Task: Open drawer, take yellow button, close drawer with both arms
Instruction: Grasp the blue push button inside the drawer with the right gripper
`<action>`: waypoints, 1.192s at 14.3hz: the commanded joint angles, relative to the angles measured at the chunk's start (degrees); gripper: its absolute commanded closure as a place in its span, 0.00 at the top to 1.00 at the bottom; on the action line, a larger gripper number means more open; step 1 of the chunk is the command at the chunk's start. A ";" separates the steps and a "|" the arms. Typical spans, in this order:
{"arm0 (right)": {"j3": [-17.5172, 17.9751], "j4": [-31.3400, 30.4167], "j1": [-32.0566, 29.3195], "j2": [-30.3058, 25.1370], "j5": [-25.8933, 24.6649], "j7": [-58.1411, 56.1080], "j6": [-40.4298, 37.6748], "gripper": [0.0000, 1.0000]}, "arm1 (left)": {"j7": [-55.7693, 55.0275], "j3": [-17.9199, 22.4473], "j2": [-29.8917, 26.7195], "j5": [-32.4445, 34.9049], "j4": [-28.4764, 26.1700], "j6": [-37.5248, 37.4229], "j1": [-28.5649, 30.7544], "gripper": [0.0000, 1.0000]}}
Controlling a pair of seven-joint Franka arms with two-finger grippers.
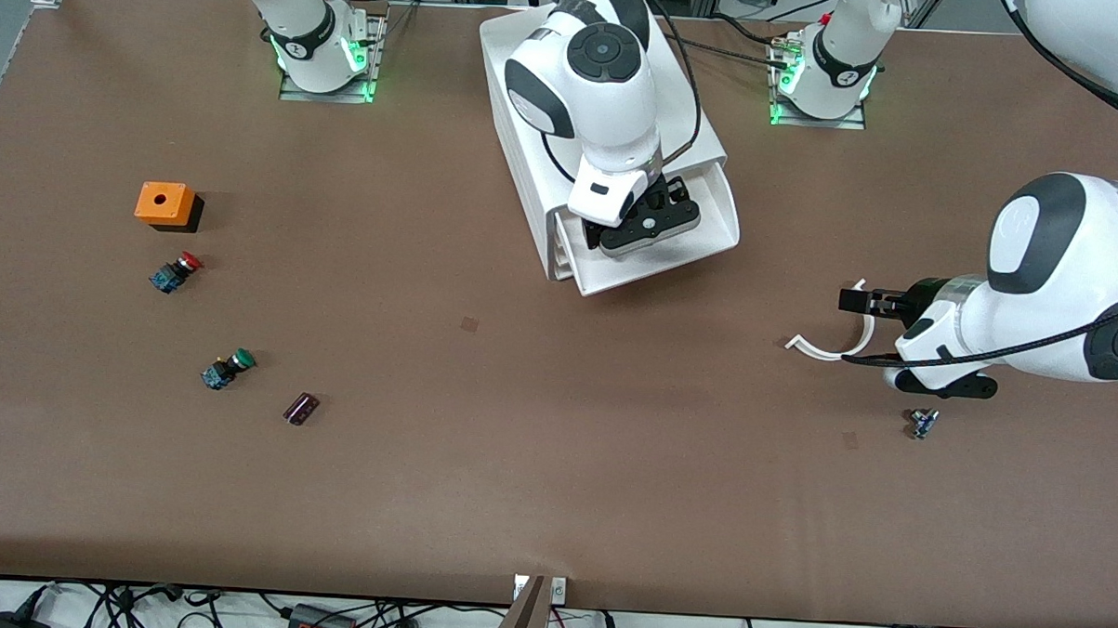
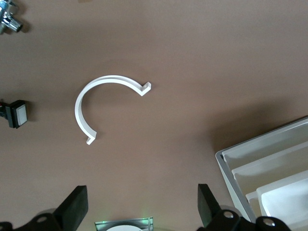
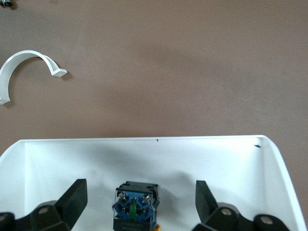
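The white cabinet (image 1: 566, 119) stands at the middle of the table near the arms' bases. Its top drawer (image 1: 710, 236) is pulled out toward the front camera. My right gripper (image 1: 646, 226) hangs open inside the drawer. In the right wrist view the button (image 3: 136, 207) lies on the drawer floor (image 3: 231, 163) between my open right gripper (image 3: 140, 186), untouched. Its black and blue body shows, and a sliver of orange-yellow cap. My left gripper (image 1: 855, 300) is open and empty over the bare table toward the left arm's end, also in its wrist view (image 2: 142, 191).
A white curved clip (image 1: 827, 347) lies under the left gripper, with a small blue part (image 1: 923, 422) nearer the camera. Toward the right arm's end are an orange box (image 1: 165, 204), a red-capped button (image 1: 177, 271), a green-capped button (image 1: 227, 368) and a dark small block (image 1: 301, 408).
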 commanded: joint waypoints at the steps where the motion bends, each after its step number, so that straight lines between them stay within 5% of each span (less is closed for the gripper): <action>1: -0.50 1.94 0.37 0.84 -0.36 1.48 -2.15 0.91 | -0.76 -0.05 -1.28 1.39 -0.09 0.32 0.10 1.00; 9: -0.06 1.94 0.98 1.80 -0.36 1.39 -4.61 0.68 | -1.03 0.13 1.00 0.60 2.20 -0.29 1.24 1.00; 15: -0.06 2.29 1.51 1.54 -0.27 1.83 -5.76 0.03 | -2.17 0.04 1.10 0.69 2.11 1.47 1.15 1.00; 17: -0.50 2.38 1.42 1.19 -0.27 1.83 -6.11 0.00 | -2.17 0.04 1.10 0.60 2.11 1.55 1.15 1.00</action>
